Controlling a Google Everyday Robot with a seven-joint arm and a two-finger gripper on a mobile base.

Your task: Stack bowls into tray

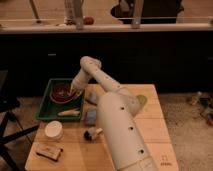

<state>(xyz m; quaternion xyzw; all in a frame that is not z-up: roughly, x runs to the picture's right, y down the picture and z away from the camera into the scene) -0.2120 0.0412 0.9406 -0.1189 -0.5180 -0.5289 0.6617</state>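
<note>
Your gripper (75, 90) sits at the right rim of the bowl (61, 92), inside the tray (46, 108) at the counter's (152, 125) far-left corner; I can't tell whether it's gripping, so release fully before rising straight up.

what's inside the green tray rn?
A reddish-brown bowl in the far half of the tray, a pale long item near its front rim. The hand sits at the bowl's right edge, covering that rim and the tray floor there.
</note>
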